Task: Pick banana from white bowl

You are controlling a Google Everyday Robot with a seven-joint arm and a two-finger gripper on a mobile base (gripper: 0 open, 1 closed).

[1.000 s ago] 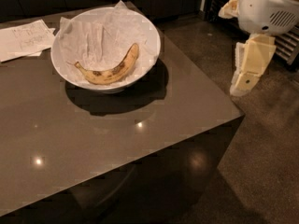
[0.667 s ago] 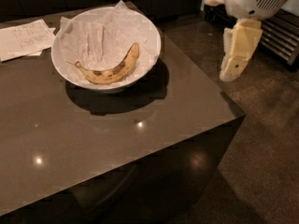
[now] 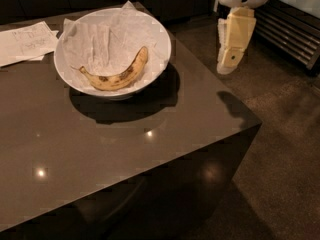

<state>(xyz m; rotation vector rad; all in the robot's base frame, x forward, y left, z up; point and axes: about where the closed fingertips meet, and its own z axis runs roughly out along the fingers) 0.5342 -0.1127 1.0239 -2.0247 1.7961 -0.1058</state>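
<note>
Fruit first, from the one camera view: the banana (image 3: 117,76) lies in the white bowl (image 3: 167,54), on the crumpled paper lining (image 3: 100,36). Taking the bowl as a clock face, the thin stem points to about 8 o'clock, the blunt end reaches toward 2 o'clock, and the curved belly sags toward 6 o'clock, near the wall on that side. I judge it light and soft. The skin is yellow with brown-black spots, so it is ripe and a hard squeeze would bruise or split it. The skin is likely smooth enough to slip if I pinch near either tapering end. The stem is too thin to trust. I would take it across the thick middle, jaws set square to its length, with gentle pressure. The paper beneath may shift or lift with it, and the nearby bowl wall leaves little room on the 6 o'clock side.

The bowl stands toward the far part of the dark glossy surface (image 3: 125,149), with written paper sheets (image 3: 25,41) at its 9 o'clock.

My gripper (image 3: 227,64) hangs at the bowl's 3 o'clock, well apart from it, pointing down and tilted slightly. It appears beyond the surface's edge, against the floor (image 3: 285,134). It holds nothing, and my jaws are fully open.
</note>
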